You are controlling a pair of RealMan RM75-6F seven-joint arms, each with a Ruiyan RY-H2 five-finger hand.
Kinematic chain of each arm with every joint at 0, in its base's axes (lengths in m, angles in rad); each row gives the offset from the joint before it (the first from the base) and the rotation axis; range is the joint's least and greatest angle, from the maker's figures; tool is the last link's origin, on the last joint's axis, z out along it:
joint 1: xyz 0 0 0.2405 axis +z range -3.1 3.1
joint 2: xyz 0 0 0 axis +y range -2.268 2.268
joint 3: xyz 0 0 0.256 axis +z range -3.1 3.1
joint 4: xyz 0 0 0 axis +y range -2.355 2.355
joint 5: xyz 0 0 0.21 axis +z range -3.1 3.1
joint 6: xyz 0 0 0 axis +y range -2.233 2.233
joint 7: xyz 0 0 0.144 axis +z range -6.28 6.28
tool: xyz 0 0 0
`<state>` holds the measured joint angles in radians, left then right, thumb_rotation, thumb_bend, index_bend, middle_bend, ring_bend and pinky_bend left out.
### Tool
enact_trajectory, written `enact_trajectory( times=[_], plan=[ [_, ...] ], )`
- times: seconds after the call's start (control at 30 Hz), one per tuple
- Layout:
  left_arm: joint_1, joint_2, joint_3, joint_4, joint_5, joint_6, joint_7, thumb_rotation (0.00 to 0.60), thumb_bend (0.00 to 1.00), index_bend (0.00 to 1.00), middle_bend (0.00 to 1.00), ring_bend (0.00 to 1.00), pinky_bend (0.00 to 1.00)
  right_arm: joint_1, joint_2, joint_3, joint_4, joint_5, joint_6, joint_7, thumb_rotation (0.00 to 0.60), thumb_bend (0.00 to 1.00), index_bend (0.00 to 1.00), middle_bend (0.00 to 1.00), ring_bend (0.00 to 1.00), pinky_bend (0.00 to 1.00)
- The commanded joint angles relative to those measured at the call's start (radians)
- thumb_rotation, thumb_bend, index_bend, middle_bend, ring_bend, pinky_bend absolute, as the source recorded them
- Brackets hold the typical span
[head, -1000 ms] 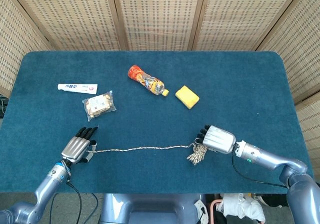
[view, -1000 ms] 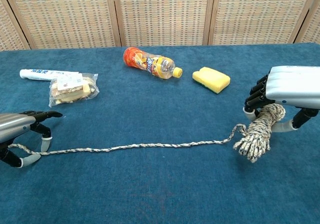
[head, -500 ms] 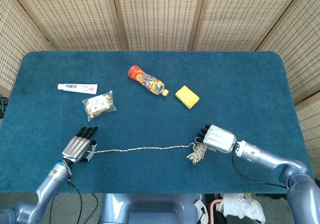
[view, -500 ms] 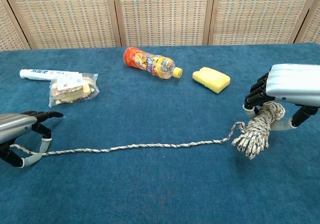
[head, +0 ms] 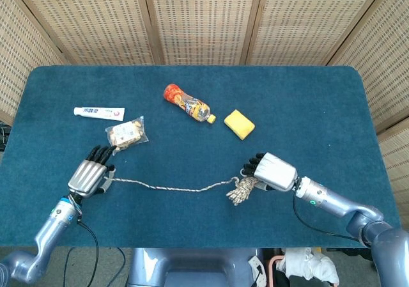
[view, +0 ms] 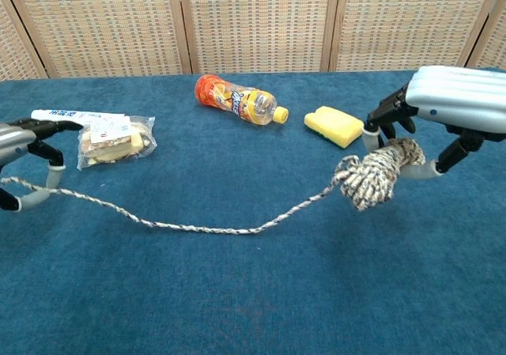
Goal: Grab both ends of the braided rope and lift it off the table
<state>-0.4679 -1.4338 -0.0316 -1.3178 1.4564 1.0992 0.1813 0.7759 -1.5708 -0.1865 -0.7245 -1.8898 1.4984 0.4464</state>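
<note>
Both hands have risen since the earlier frame, and the rope (view: pixel 213 227) now sags between them, its middle perhaps touching the table (head: pixel 307 108). It is thin, speckled white and brown. The right hand (view: pixel 443 106) grips its bundled, knotted end; the left hand (head: pixel 86 175) pinches the thin end. Beyond the rope lie a bottle (head: pixel 186 103), a sponge (head: pixel 239 124), a snack bag (head: pixel 126 134) and a toothpaste tube (head: pixel 99 112); their print is unreadable.

Matt teal cloth covers the worktop (head: pixel 307 108). The braided rope (view: pixel 198 228) looks rough and fibrous; the snack bag (head: pixel 126 134) glossy plastic; the hands' (head: pixel 276 170) backs smooth brushed metal.
</note>
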Motion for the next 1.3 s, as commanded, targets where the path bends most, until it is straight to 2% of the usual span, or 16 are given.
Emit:
enact_trajectory(
  times=[0.03,0.17,0.2,0.33,0.37,0.5,0.7,0.87,1.0,1.13,1.3],
  plan=[
    [-0.008,0.034,-0.010,0.029,0.044,0.044,-0.019,0.600,0.49,0.79,0.00,0.00,0.00,0.061,0.084,0.098,-0.274,0.086,-0.079,-0.030,0.600,0.73,0.63,0.64,0.52,0.59],
    [-0.016,0.057,-0.011,0.065,0.084,0.078,-0.052,0.600,0.51,0.80,0.00,0.00,0.00,0.108,0.145,0.170,-0.487,0.161,-0.183,-0.104,0.600,0.74,0.63,0.64,0.52,0.59],
    [-0.017,0.060,-0.011,0.069,0.087,0.081,-0.055,0.600,0.51,0.80,0.00,0.00,0.00,0.112,0.151,0.177,-0.507,0.170,-0.196,-0.113,0.600,0.74,0.63,0.64,0.52,0.59],
    [-0.019,0.085,-0.003,0.100,0.120,0.109,-0.092,0.600,0.52,0.80,0.00,0.00,0.00,0.175,0.209,0.284,-0.684,0.290,-0.338,-0.253,0.600,0.74,0.63,0.65,0.52,0.59],
    [-0.012,0.099,-0.004,0.103,0.123,0.128,-0.116,0.600,0.52,0.80,0.00,0.00,0.00,0.208,0.205,0.343,-0.717,0.354,-0.387,-0.279,0.600,0.74,0.63,0.65,0.52,0.59],
    [-0.002,0.116,0.011,0.123,0.151,0.163,-0.170,0.600,0.52,0.80,0.00,0.00,0.00,0.266,0.186,0.415,-0.755,0.489,-0.513,-0.398,0.600,0.74,0.63,0.65,0.52,0.59],
    [0.006,0.125,0.032,0.144,0.199,0.209,-0.188,0.600,0.53,0.80,0.00,0.00,0.00,0.319,0.121,0.494,-0.764,0.676,-0.585,-0.548,0.600,0.74,0.64,0.71,0.56,0.60],
    [0.003,0.144,0.053,0.118,0.257,0.250,-0.179,0.600,0.54,0.81,0.00,0.00,0.00,0.355,0.061,0.544,-0.759,0.849,-0.578,-0.697,0.600,0.75,0.68,0.79,0.60,0.67],
    [-0.011,0.182,0.071,0.048,0.317,0.273,-0.151,0.600,0.55,0.81,0.00,0.00,0.00,0.385,0.012,0.576,-0.761,1.031,-0.537,-0.844,0.600,0.79,0.69,0.83,0.64,0.73],
    [-0.028,0.217,0.080,-0.005,0.415,0.355,-0.183,0.600,0.60,0.82,0.00,0.00,0.00,0.413,-0.020,0.578,-0.761,1.163,-0.491,-0.976,0.600,0.79,0.69,0.84,0.65,0.78],
    [-0.057,0.257,0.063,-0.063,0.495,0.448,-0.241,0.600,0.70,0.83,0.00,0.00,0.00,0.430,-0.042,0.554,-0.753,1.253,-0.472,-1.074,0.600,0.79,0.69,0.84,0.66,0.80]
  ],
)
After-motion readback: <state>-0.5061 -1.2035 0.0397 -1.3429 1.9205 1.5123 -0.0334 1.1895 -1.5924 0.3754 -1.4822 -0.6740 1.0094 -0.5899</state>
